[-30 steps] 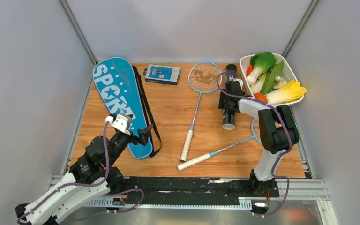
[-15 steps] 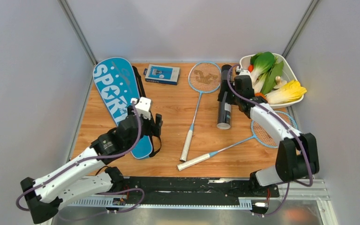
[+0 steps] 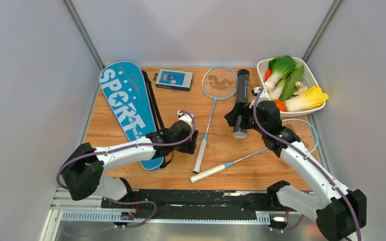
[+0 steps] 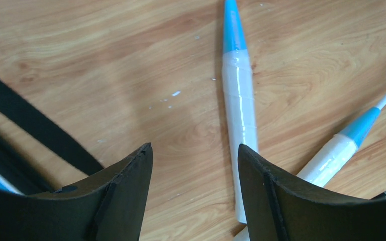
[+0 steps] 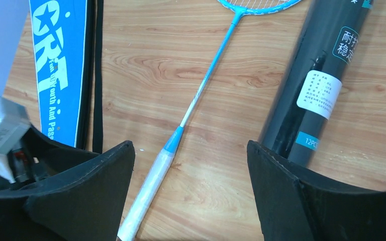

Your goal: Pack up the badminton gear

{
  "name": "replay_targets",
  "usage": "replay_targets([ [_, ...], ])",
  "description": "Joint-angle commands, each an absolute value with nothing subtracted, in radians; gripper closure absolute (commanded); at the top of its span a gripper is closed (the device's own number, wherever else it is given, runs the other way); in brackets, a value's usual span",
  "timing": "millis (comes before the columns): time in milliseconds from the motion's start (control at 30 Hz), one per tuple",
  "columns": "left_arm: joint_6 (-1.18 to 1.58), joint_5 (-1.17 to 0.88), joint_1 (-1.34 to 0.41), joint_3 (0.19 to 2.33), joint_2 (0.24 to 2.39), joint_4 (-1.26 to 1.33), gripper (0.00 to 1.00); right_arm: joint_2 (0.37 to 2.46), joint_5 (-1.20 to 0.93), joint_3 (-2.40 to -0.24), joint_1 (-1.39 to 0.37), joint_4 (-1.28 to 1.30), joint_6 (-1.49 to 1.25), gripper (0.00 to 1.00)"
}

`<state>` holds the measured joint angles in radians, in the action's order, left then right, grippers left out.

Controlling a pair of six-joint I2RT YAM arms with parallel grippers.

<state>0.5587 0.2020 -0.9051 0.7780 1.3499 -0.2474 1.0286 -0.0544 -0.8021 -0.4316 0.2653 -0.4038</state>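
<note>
Left end effector (image 4: 195,150) hangs low over the wooden tabletop (image 3: 181,108). Its two black fingers are apart, with nothing between them. The white wrapped handle of a thin light-blue racket (image 4: 238,105) lies just beside one finger, near the middle of the tabletop. Right end effector (image 5: 191,145) is wide apart too and holds nothing. The long black round tube (image 5: 321,75) lies just beside it, toward the far edge.

I think the step in hand is picking up that racket. Next, the fingers should move over the handle and squeeze it. The handle looks smooth and shiny, so it may slip. The flat blue "SPORT" cover (image 3: 125,103) with its black strap lies along the left edge. A second racket (image 3: 241,159) lies toward the near edge.
</note>
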Motion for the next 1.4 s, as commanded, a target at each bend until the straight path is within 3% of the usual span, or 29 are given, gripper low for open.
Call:
replay_targets([
  [0,0.629,0.193,-0.944,0.806,1.402,-0.13,0.31,0.953,-0.063,-0.77,-0.431,0.218,-0.443,0.16],
  [367,0.634,0.278,-1.055,0.906,1.587,-0.157,0.34,0.905,-0.027,-0.747,-0.431,0.213,-0.439,0.15],
  [700,0.677,0.333,-1.079,0.942,1.724,-0.251,0.44,0.904,-0.06,-0.721,-0.431,0.193,-0.464,0.15],
  [833,0.691,0.358,-1.08,0.937,1.724,-0.263,0.58,0.92,-0.112,-0.7,-0.431,0.156,-0.496,0.15],
  [933,0.702,0.366,-1.08,0.921,1.688,-0.252,0.78,0.939,-0.161,-0.67,-0.431,0.116,-0.545,0.15],
  [1067,0.745,0.35,-1.077,0.878,1.604,-0.21,0.97,0.978,-0.263,-0.595,-0.433,-0.04,-0.673,0.15],
  [1367,0.844,0.277,-1.029,0.749,1.452,-0.059,1.0,1.174,-0.292,-0.521,-0.525,-0.307,-0.842,0.15],
])
